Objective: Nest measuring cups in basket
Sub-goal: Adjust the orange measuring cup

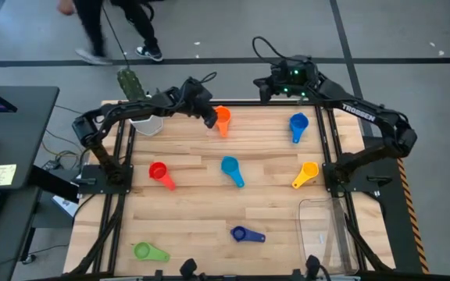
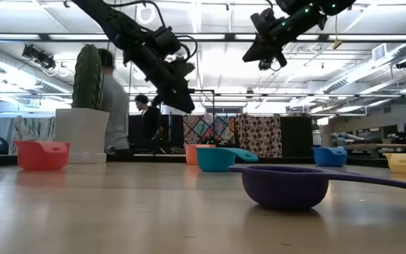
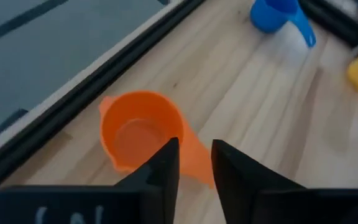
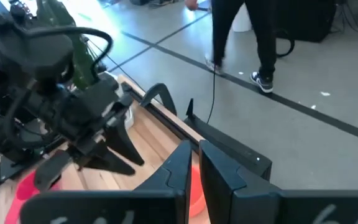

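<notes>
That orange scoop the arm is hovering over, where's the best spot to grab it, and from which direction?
Probably the short flat handle of the orange cup, taken from straight above. The cup sits upright, mouth up, on the table, with its handle lying flat and pointing toward the table's middle. The left gripper, fingers slightly apart, is above that handle in its wrist view. The round bowl looks wider than that gap.

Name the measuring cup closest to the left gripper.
The orange cup, at the table's far edge. The left gripper hangs right beside it; the red, light blue and blue cups all lie farther off.
</notes>
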{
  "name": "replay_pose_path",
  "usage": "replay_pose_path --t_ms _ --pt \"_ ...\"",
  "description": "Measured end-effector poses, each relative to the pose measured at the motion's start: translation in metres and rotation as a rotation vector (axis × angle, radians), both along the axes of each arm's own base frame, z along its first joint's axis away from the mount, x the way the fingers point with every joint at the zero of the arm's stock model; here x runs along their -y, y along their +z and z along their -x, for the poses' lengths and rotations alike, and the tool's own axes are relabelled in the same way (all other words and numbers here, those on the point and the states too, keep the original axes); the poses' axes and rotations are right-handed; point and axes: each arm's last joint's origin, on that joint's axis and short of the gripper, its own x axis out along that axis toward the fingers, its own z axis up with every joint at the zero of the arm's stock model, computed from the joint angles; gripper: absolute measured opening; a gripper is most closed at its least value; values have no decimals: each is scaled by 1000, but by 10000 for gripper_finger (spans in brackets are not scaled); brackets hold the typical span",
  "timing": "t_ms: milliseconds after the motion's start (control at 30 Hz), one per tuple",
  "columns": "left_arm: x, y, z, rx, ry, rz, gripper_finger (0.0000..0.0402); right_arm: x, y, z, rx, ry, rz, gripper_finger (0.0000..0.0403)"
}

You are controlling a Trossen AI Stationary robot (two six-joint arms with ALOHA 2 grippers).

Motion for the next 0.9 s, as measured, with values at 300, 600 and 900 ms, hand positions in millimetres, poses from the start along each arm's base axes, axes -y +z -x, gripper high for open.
replay_pose_path --t_ms 300,600,900 --pt "-5 -18 -16 128 186 185 123 -1 2 1 2 -2 4 36" --pt "-11 -21 -25 90 108 124 124 1 2 3 2 -9 5 36" --pt "-11 -3 -23 -224 -268 -167 124 5 2 6 -3 -24 11 36"
